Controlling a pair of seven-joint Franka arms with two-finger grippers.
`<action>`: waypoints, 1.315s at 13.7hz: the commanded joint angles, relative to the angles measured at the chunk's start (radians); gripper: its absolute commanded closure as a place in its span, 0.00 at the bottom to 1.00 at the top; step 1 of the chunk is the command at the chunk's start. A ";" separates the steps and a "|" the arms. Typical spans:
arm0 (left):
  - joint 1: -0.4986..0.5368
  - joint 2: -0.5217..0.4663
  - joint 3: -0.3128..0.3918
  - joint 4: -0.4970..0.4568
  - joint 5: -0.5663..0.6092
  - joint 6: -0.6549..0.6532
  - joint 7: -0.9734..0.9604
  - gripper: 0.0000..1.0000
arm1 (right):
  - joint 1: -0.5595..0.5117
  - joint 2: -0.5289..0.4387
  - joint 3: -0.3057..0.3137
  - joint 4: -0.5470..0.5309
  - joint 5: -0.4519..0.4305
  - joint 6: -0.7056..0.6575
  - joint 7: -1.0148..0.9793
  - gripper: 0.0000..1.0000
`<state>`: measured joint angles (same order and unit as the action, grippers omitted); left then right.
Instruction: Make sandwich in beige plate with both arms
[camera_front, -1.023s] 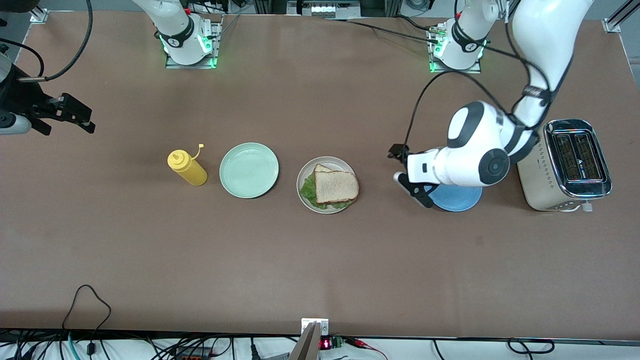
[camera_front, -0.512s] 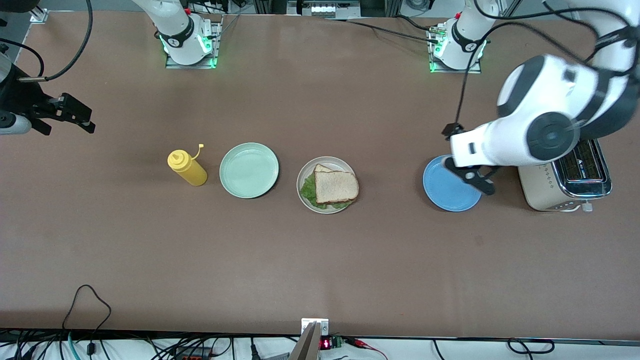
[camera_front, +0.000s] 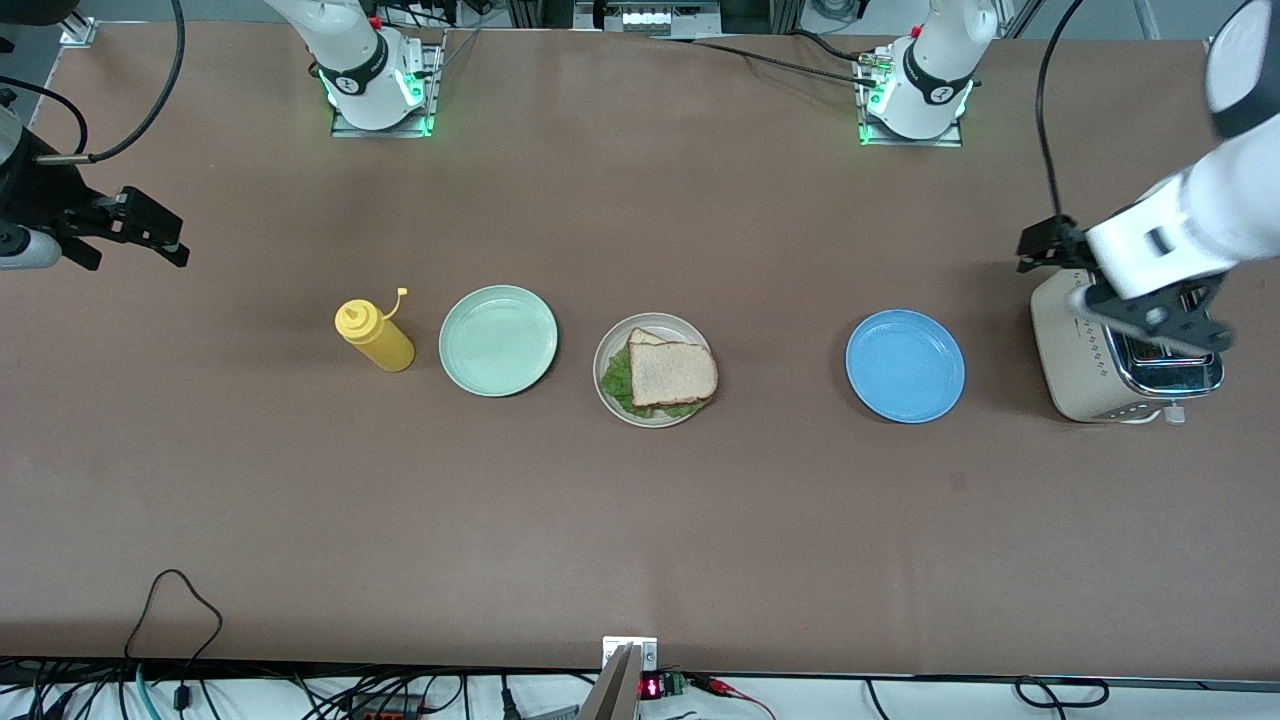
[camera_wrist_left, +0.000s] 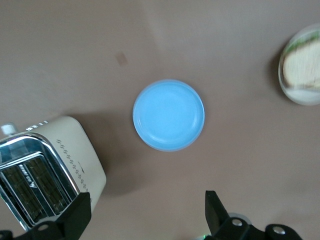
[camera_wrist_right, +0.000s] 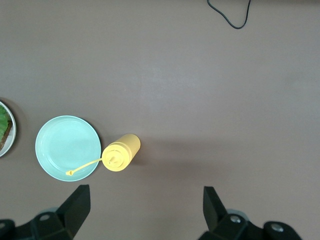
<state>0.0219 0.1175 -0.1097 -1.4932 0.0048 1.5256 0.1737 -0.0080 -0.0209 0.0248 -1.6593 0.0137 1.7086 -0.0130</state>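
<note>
Counted 3 plates in a row across the middle of the brown table (camera_front: 640, 520): mint-green plate (camera_front: 498, 340), beige plate (camera_front: 652, 370), blue plate (camera_front: 905, 365). Counted 1 sandwich (camera_front: 668, 375) lying in the beige plate, top slice of bread over ruffled green lettuce showing at the edge. Counted 1 yellow squeeze bottle (camera_front: 375, 336) just beside the mint-green plate, toward the right arm's end, cap tether trailing over that plate's rim in the right wrist view. Counted 1 toaster (camera_front: 1125, 345), cream with chrome top and 2 slots, near the blue plate at the left arm's end.

Counted 2 grippers. Left gripper (camera_front: 1150, 315) raised over the toaster, fingers (camera_wrist_left: 77, 215) spread wide, holding and touching nothing. Right gripper (camera_front: 150, 232) up in the air over the right arm's end of the table, fingers (camera_wrist_right: 75, 205) likewise spread wide, empty.

Saw both bases with green lights along the table edge, cables below the nearest edge.
</note>
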 joint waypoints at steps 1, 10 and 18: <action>-0.065 -0.173 0.088 -0.220 -0.025 0.152 -0.048 0.00 | -0.006 0.002 0.007 0.015 -0.011 -0.012 0.019 0.00; -0.083 -0.154 0.122 -0.196 -0.016 0.070 -0.054 0.00 | -0.009 0.006 0.007 0.015 -0.018 -0.012 0.024 0.00; -0.085 -0.151 0.117 -0.188 -0.016 0.062 -0.054 0.00 | -0.009 0.010 0.007 0.019 -0.018 -0.012 0.024 0.00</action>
<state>-0.0504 -0.0344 -0.0011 -1.6983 -0.0069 1.6065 0.1277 -0.0084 -0.0181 0.0249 -1.6592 -0.0016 1.7086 -0.0019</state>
